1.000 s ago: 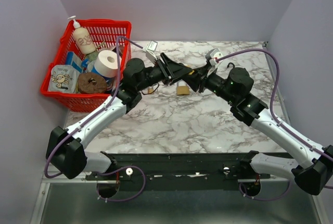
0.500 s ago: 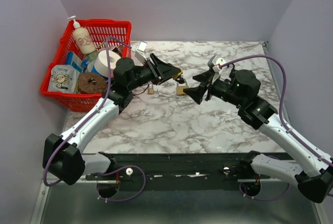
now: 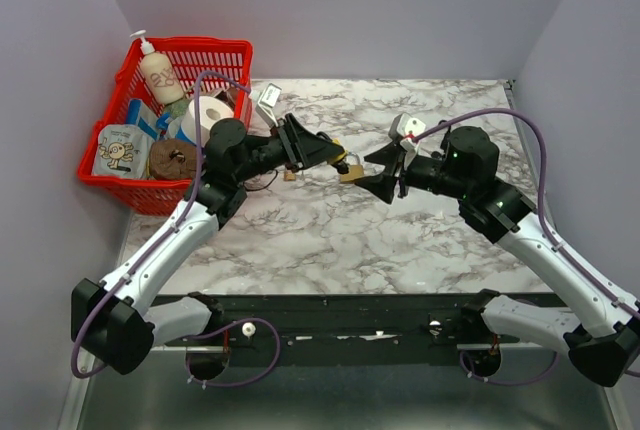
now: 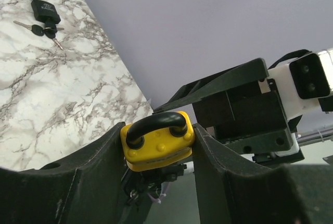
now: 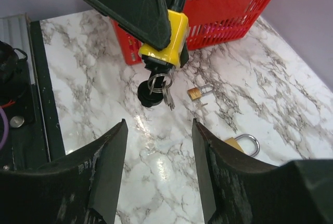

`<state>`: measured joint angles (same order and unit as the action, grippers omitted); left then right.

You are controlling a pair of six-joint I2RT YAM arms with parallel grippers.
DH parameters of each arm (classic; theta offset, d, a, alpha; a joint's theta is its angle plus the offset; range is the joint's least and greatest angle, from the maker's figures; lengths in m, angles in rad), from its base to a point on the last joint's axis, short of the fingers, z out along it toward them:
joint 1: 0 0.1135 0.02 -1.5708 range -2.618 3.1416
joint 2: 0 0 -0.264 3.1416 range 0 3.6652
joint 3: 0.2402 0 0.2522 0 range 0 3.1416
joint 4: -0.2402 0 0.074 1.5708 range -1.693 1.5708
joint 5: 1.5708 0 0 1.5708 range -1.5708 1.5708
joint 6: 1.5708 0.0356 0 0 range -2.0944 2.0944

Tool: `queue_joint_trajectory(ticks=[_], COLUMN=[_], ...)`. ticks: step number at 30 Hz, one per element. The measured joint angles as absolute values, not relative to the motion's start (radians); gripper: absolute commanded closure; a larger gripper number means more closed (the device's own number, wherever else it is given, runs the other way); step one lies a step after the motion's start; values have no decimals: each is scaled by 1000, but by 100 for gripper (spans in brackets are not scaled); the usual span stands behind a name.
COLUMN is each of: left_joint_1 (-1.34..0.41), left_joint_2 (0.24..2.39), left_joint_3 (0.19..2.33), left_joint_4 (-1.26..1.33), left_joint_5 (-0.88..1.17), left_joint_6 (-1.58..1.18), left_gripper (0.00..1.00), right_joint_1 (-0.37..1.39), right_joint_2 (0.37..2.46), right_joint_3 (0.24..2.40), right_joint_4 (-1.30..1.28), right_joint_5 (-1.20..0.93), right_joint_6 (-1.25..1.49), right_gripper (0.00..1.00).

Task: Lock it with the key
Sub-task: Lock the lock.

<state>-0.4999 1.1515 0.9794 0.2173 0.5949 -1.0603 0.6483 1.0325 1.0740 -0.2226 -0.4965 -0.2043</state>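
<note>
Now my left gripper [image 4: 157,133] clamps the yellow black-shackled padlock [image 5: 165,39] above the tabletop [image 3: 330,240]; my right gripper [image 5: 158,125], parted and empty, should next pinch and turn its inserted black-headed key [image 5: 147,95].

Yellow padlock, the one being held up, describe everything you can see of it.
The yellow padlock has a glossy plastic-looking body with small raised dots and a black-coated shackle, both legs seated in the body. The left claw clamps its sides, holding it above the marble table. A black-headed key sits in its underside, a ring of spare keys dangling.
</note>
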Motion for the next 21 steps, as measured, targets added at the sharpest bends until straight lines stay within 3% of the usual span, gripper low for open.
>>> queue_joint_trajectory(ticks=[3, 13, 16, 21], left_joint_1=[-513, -675, -674, -677], left_joint_2=[1151, 1133, 1110, 1100], left_joint_3=[979, 1119, 1137, 1168], left_joint_4=[198, -81, -125, -181], left_joint_5=[578, 391, 319, 277], left_joint_6=[-1031, -485, -341, -205], left_gripper=[100, 100, 100, 100], right_joint_1=[648, 648, 648, 648], right_joint_2=[1034, 1069, 1044, 1027], right_joint_3=[1074, 1089, 1079, 1074], right_joint_4=[-200, -175, -174, -172], right_joint_5=[-516, -568, -570, -571], right_joint_6=[-201, -193, -196, -194], right_gripper=[22, 8, 9, 30])
